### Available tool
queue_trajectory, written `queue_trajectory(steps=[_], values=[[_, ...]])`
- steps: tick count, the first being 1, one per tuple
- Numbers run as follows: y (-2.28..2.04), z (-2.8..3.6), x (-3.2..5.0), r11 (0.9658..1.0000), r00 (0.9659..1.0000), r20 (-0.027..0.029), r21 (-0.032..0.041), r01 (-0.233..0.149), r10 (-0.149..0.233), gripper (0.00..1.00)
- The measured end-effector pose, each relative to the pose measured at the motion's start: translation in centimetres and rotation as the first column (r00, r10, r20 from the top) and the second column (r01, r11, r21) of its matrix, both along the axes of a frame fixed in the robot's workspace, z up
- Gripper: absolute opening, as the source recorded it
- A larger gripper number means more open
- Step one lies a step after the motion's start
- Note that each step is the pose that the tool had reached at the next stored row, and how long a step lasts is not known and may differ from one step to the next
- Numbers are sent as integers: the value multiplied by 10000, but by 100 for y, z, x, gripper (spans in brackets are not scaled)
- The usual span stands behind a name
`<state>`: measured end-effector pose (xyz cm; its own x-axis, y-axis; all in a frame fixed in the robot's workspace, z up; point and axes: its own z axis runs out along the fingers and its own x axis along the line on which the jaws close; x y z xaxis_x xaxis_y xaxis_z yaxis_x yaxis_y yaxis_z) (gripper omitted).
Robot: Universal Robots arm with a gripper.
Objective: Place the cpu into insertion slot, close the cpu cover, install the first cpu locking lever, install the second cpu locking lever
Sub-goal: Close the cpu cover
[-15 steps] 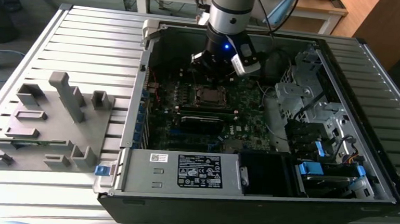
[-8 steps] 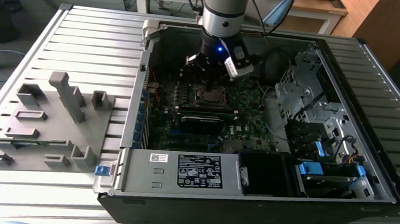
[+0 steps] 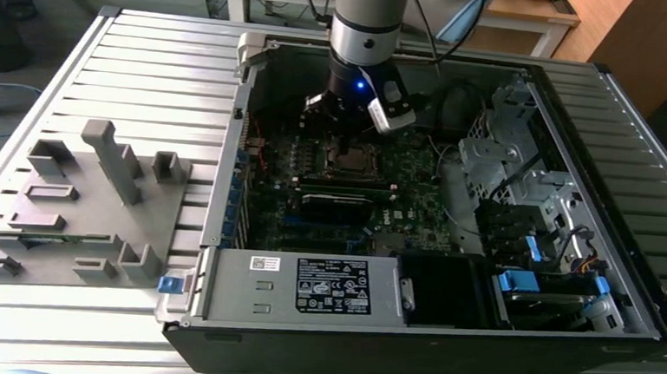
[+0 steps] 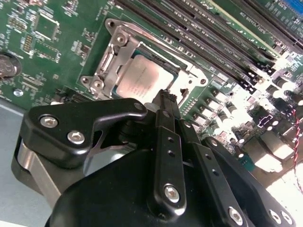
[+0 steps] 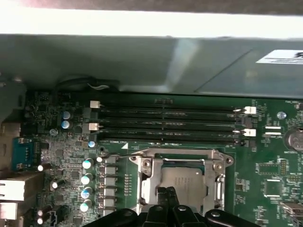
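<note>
The cpu (image 4: pixel 142 78) (image 5: pixel 183 182) lies flat in the insertion slot (image 3: pixel 353 158), its grey metallic top showing through the window of the cpu cover (image 4: pixel 110 61) (image 5: pixel 147 182). The silver cover frame lies down around the chip. A thin wire lever (image 5: pixel 118 154) runs along one socket edge. My gripper (image 4: pixel 165 94) (image 5: pixel 166 193) hangs just above the chip's near edge, its two black fingers pressed together with nothing between them. In the exterior view the gripper (image 3: pixel 340 122) stands over the socket inside the open computer case.
Long memory modules (image 5: pixel 165 120) run beside the socket, with a row of capacitors (image 5: pixel 86 178) on another side. The case wall (image 5: pixel 142 56) rises behind. A power supply (image 3: pixel 304 281) and drive cage (image 3: pixel 521 164) flank the board. A grey fixture rack (image 3: pixel 78 206) stands at the exterior view's left.
</note>
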<state>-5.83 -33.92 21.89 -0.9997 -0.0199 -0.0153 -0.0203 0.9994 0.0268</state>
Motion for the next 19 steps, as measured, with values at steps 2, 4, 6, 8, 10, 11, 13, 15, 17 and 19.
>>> queue_trajectory(steps=[2, 4, 6, 8, 10, 11, 13, 15, 17, 19], values=[[-1, -18, -20, 10000, 10000, -1, -2, 0, 0, 10], [-1, -45, -40, 10000, 10000, 1, -1, 0, 0, 10], [-1, -52, -46, 10000, 10000, 0, -3, 0, 0, 10], [-1, -54, -55, 10000, 10000, 0, -3, 1, -1, 10], [-1, -60, -67, 10000, 10000, 1, -2, 1, -1, 10], [0, -67, -71, 10000, 10000, 2, 0, 1, -1, 10], [0, -84, -79, 10000, 10000, 0, -2, 10, -10, 10], [-1, -89, -81, 10000, 10000, -1, -4, 22, -22, 10], [-1, -89, -82, 10000, 10000, -2, -4, 26, -26, 10], [0, -91, -86, 10000, 10000, 1, -1, 33, -33, 10]])
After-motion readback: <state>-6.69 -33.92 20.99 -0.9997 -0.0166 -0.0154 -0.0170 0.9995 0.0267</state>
